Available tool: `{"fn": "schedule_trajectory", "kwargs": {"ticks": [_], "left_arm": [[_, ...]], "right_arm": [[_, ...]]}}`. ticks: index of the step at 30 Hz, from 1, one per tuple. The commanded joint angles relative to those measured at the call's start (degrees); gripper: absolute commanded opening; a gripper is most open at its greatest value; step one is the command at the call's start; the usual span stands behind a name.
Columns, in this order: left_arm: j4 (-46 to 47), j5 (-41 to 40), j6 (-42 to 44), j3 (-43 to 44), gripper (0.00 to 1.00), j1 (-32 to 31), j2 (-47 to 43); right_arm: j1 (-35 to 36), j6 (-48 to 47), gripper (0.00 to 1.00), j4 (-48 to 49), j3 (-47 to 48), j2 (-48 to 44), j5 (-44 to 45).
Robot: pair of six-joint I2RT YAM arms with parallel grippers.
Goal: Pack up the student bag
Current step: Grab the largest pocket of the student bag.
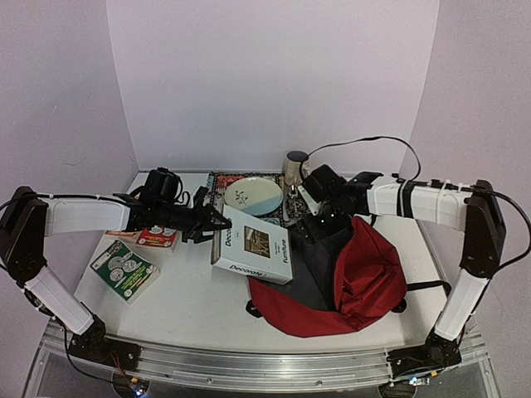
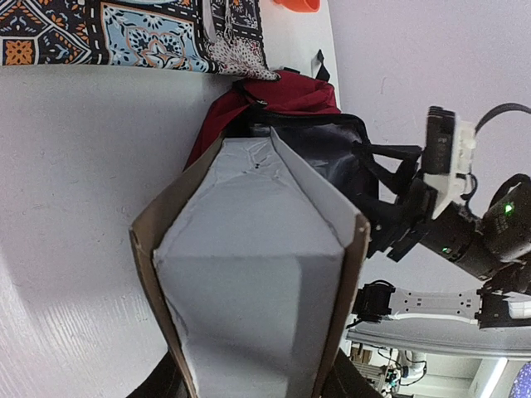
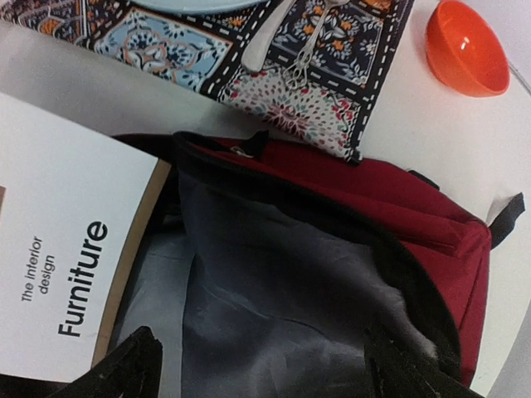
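Observation:
The student bag [image 1: 365, 278], dark red with a grey lining [image 3: 282, 274], lies open on the right half of the table. A white "Decorate Furniture" book [image 1: 253, 246] is tilted with one end in the bag's mouth. My left gripper [image 1: 211, 222] is shut on its other end; the left wrist view looks along the book [image 2: 249, 274], clamped between the fingers [image 2: 166, 383], towards the bag [image 2: 282, 91]. My right gripper [image 1: 319, 217] hovers over the opening, and in the right wrist view it [image 3: 261, 369] is open above the lining with nothing between its fingers [image 3: 116, 373].
A patterned mat [image 1: 217, 184] at the back holds a pale plate [image 1: 253, 196] and cutlery [image 3: 311, 37]. A cup [image 1: 295, 166] stands at its back right corner. An orange bowl [image 3: 466, 46] sits beyond the bag. A green booklet [image 1: 124, 269] and a red-white pack [image 1: 158, 239] lie at the left.

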Motion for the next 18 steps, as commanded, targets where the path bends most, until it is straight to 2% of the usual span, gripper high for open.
{"fn": "schedule_trajectory", "kwargs": {"ticks": [1,7,11,14,18], "left_arm": [[3.77,-1.73,-2.02,-0.92,0.16,-0.45,-1.38],[4.56,-1.89,-1.94,-0.98,0.15,-0.5,-0.03],[4.66,-2.18,-1.78,-1.05,0.15,-0.47,0.35],[4.65,-1.98,-1.87,-1.05,0.15,-0.48,0.38],[4.71,-1.74,-2.16,-0.82,0.15,-0.53,0.26]], "right_arm": [[1.12,1.4,0.85,-4.85,2.13,5.57,3.65],[1.51,1.93,0.88,-5.69,3.55,11.14,8.34],[1.53,2.21,0.83,-6.13,4.19,13.73,10.86],[1.5,2.03,0.68,-6.19,4.63,13.78,9.81],[1.62,1.56,0.41,-6.19,5.39,12.02,8.73]]}}
